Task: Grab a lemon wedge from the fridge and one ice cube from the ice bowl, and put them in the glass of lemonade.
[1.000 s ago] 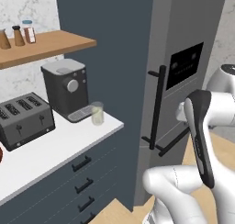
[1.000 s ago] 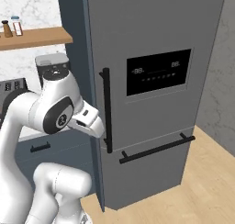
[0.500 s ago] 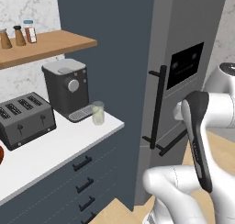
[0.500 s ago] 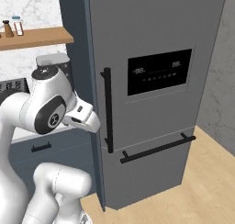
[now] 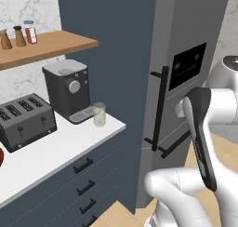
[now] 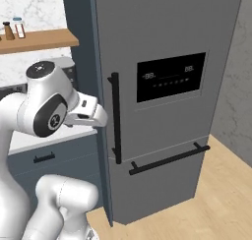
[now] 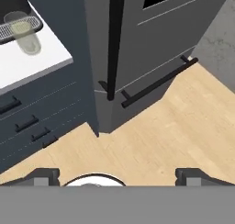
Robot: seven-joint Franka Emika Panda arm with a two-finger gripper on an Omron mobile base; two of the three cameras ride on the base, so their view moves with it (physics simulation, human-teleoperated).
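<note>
The fridge point(image 6: 162, 32) is a tall grey appliance with a black display panel and stands with its door shut. The lemon wedge is hidden. A long black bar handle point(image 6: 115, 118) runs down the door's left side. My gripper point(image 7: 117, 176) is open, fingertips wide apart and nothing between them. It looks down at the handle point(image 7: 114, 44) and the wooden floor. My white hand point(image 6: 91, 115) hangs just left of the handle, apart from it. The glass of lemonade point(image 5: 99, 114) stands on the white counter by the coffee machine point(image 5: 67, 89). A reddish sliver of the ice bowl point(image 5: 1, 157) shows at the left edge.
A black toaster point(image 5: 25, 121) sits left of the coffee machine. A wooden shelf point(image 5: 46, 47) with small jars hangs above. Dark blue-grey drawers point(image 5: 83, 186) run under the counter. A horizontal bar handle point(image 6: 170, 159) crosses the fridge's lower drawer. Light wooden floor point(image 6: 216, 199) lies in front.
My hand has risen a little beside the fridge handle and the arm's elbow has swung slightly left. The gripper stays open. The fridge door has not moved.
</note>
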